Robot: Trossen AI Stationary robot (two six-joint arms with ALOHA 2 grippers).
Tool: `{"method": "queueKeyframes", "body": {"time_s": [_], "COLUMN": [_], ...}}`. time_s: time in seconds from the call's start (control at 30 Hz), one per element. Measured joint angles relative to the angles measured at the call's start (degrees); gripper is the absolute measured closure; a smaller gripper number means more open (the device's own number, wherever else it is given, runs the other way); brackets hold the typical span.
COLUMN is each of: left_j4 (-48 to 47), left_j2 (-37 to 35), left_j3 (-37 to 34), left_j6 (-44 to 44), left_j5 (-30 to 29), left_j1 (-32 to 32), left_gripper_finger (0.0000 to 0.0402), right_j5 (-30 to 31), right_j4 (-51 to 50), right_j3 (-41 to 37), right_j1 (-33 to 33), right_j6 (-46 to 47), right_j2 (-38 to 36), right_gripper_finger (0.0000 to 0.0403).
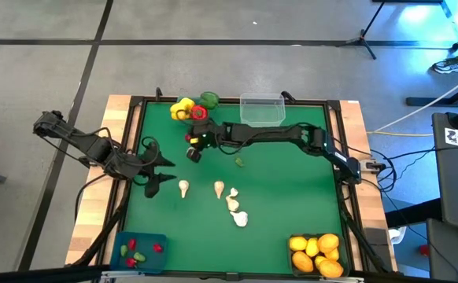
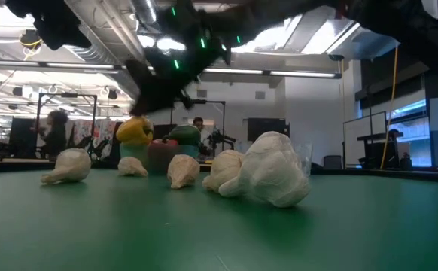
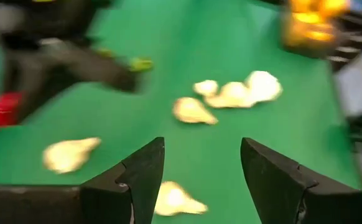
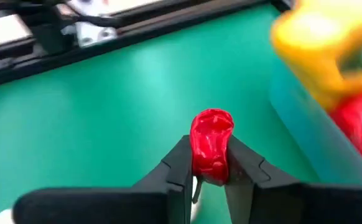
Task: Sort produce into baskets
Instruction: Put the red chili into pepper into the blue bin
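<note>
Right wrist view gives you the story: your right gripper (image 4: 209, 171) is clamped on a small red piece (image 4: 211, 144), lifted clear of the green mat (image 4: 106, 112). The piece stands roughly upright between the fingers, long axis running out along them, its rounded end poking past the tips. That grip looks a little shallow, so carry it gently and level.

From above, the right gripper (image 1: 195, 146) hangs just in front of the teal basket (image 1: 191, 115) with the bell peppers (image 1: 185, 108) piled in it. Other small red and green pieces sit in the blue basket (image 1: 138, 251) at the near left corner, well apart from you; judging by that, it's your likely target. Swing wide of the garlic bulbs (image 1: 233, 206) scattered mid-table, and keep high enough to clear the rim before you let go.

Your left gripper (image 1: 155, 174) waits near the left edge, fingers half open, one garlic bulb (image 3: 173, 199) just ahead of its tips. Mind it: it hovers close to your route to that bin.
</note>
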Motion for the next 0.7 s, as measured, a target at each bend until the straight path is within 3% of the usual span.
{"method": "queueKeyframes", "body": {"time_s": [0.17,0.37,0.53,0.7], "left_j4": [-4.7,-5.6,-5.3,-0.2], "left_j2": [-1.9,-8.5,-15.7,-23.5], "left_j3": [0.0,0.0,0.0,0.0], "left_j6": [-4.0,-10.2,-10.2,-3.8], "left_j5": [-8.6,-12.6,-17.8,-17.8], "left_j1": [0.0,0.0,0.0,-0.2], "left_gripper_finger": [0.0194,0.0194,0.0194,0.0194], "right_j5": [3.7,12.4,8.8,1.9], "right_j4": [-6.2,-14.6,-17.5,-15.5], "right_j3": [9.5,18.6,22.5,22.4], "right_j1": [4.7,7.0,8.3,10.9], "right_j6": [-7.5,-14.3,-12.5,-7.3], "right_j2": [-0.1,0.0,-0.1,-0.8], "right_gripper_finger": [0.0349,0.0346,0.0346,0.0345]}}
